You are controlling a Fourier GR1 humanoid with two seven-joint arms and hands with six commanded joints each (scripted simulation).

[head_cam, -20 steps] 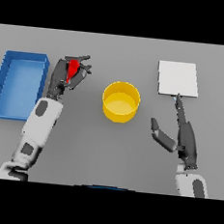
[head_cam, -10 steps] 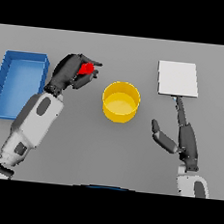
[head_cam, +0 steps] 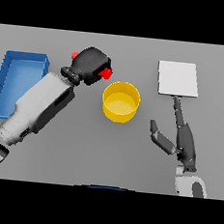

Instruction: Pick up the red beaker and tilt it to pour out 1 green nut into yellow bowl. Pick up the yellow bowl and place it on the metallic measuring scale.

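My left hand [head_cam: 92,64] is shut on the red beaker [head_cam: 106,73], which is mostly hidden by the hand; red shows at its right edge and its upper left. The beaker lies tipped toward the yellow bowl [head_cam: 120,101], its mouth just above the bowl's left rim. No green nut shows. The bowl stands upright at the table's middle. The metallic measuring scale [head_cam: 178,78], a pale square plate, lies at the back right. My right hand [head_cam: 179,137] rests open below the scale, its fingers straight and pointing at the scale's front edge.
A blue tray [head_cam: 15,79] sits at the far left, behind my left forearm [head_cam: 42,102]. Bare grey table lies in front of the bowl and between the bowl and the scale.
My left arm has swung right and up with the beaker, from beside the blue tray to the bowl's left rim, and tipped the beaker over. The right hand has not moved.
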